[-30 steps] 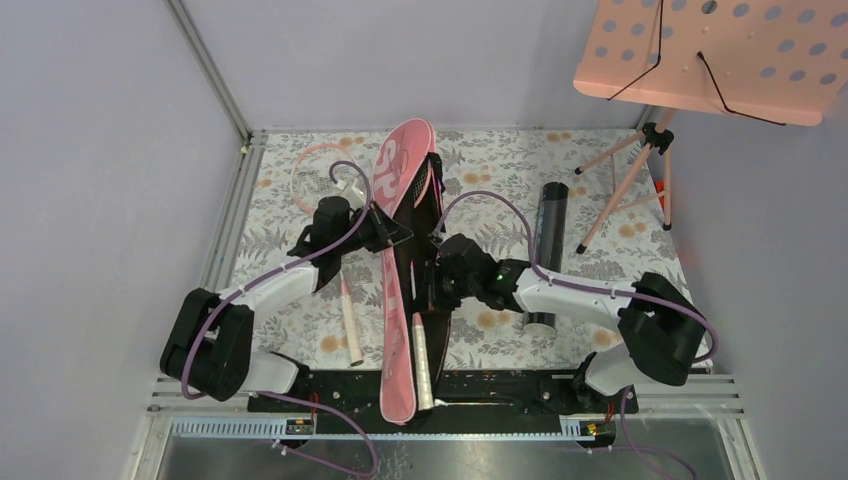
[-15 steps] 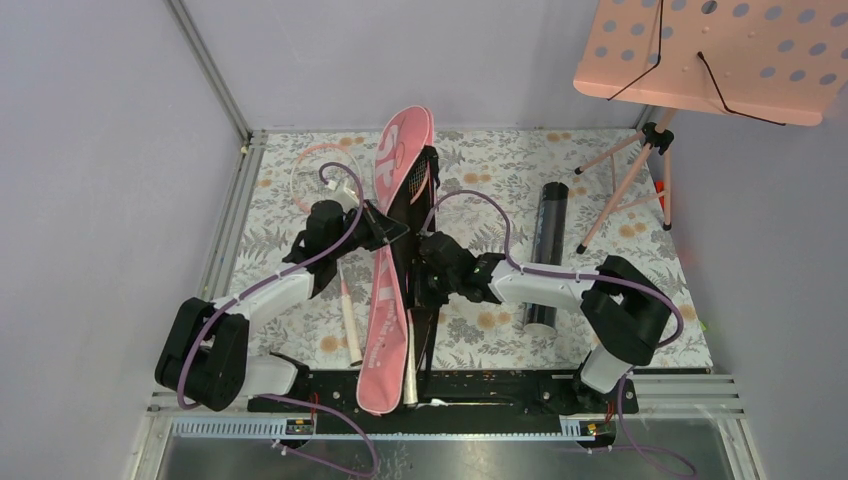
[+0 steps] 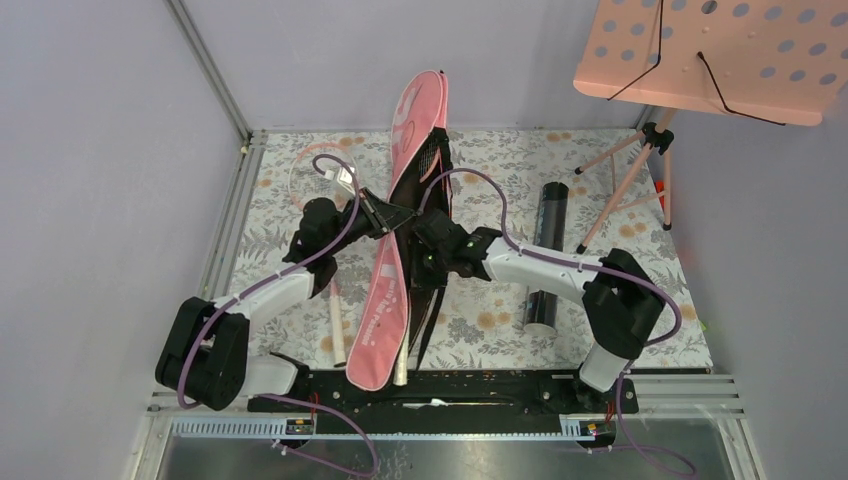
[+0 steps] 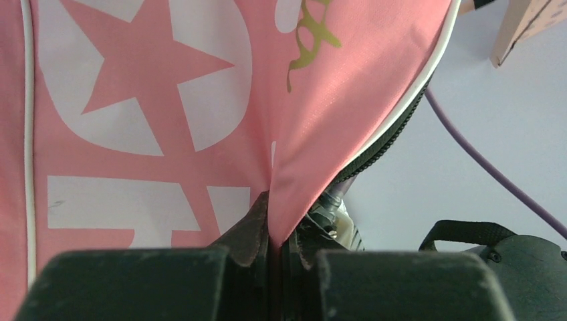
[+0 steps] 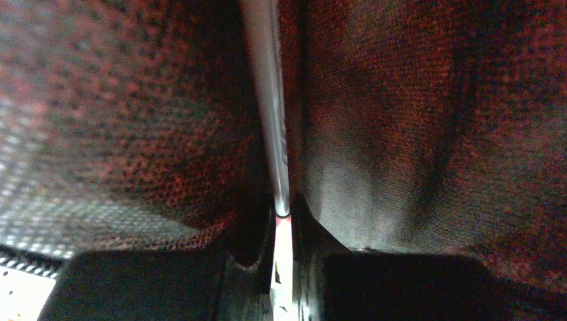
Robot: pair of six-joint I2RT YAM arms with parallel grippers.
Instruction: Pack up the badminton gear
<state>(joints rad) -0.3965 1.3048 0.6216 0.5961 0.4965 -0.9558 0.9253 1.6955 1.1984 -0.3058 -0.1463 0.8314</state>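
Pale lilac walls close in a table (image 3: 490,335) spread with a flowered cloth. The two arm bases sit at the table's near edge.

Between the bases lies the near end of the pink cover (image 3: 383,315). It runs slantwise from near left to far right down the middle of the table. A racket (image 3: 403,366) sits in it, and its pale handle pokes out of this near end.

Left of the cover the other racket (image 3: 335,325) lies flat on the cloth, handle toward the near side. Its pink head is by the far left corner, partly behind the left arm.

At mid-table both arms meet on the cover. The left gripper (image 3: 392,218) comes in from the left, and its fingers (image 4: 251,234) are clenched on a fold of the pink fabric beside the zip edge.

The right gripper (image 3: 425,245) reaches into the cover's open black side from the right. In the wrist view its fingers (image 5: 304,231) are pinched tight on a thin pale rod of the racket. Dark mesh lining surrounds them. Which part of the racket the rod is, I cannot tell.

Right of the arms the black tube (image 3: 550,220) lies on the cloth, pointing near to far, with the right forearm crossing over it.

Farther on, racket strings show in the cover's open mouth, and the cover's rounded tip overlaps the far wall. The pink stand (image 3: 710,50) fills the far right corner.
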